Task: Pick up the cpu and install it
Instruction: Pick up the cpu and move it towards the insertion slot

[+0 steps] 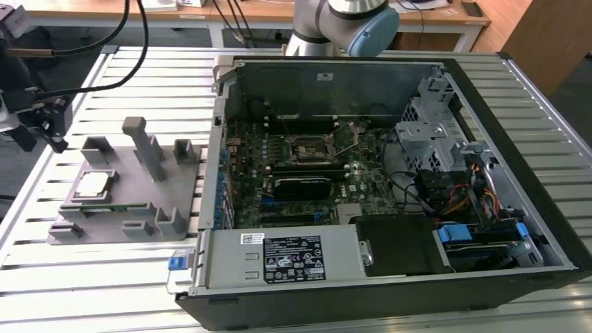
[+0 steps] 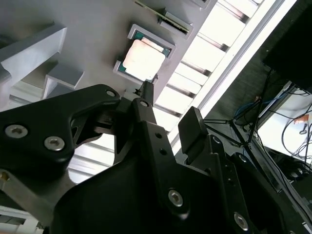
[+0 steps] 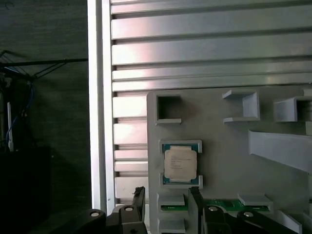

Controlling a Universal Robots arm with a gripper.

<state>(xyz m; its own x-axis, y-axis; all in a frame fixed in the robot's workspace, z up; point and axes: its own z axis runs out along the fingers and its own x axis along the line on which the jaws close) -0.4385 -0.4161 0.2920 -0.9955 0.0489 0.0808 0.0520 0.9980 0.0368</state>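
Observation:
The cpu (image 1: 94, 184) is a small silvery square lying flat in a pocket of the grey holder (image 1: 180, 191), on the exterior view's left. My gripper (image 1: 39, 137) hangs above the table's edge, left of the holder and apart from it. In both wrist views the cpu (image 2: 144, 58) (image 3: 180, 163) lies just beyond my gripper (image 2: 169, 105) (image 3: 165, 195). The fingers (image 3: 139, 197) stand apart and open, with nothing between them. The black socket frame (image 1: 310, 147) with its wire lever sits on the motherboard inside the open computer case (image 1: 518, 104).
The holder has upright posts (image 1: 143, 146) and brackets around the cpu pocket. A green memory strip (image 3: 219, 204) lies in a slot beside the cpu. The slatted metal table (image 1: 102, 277) ends close to my gripper. Cables (image 1: 111, 55) run across the table's far left.

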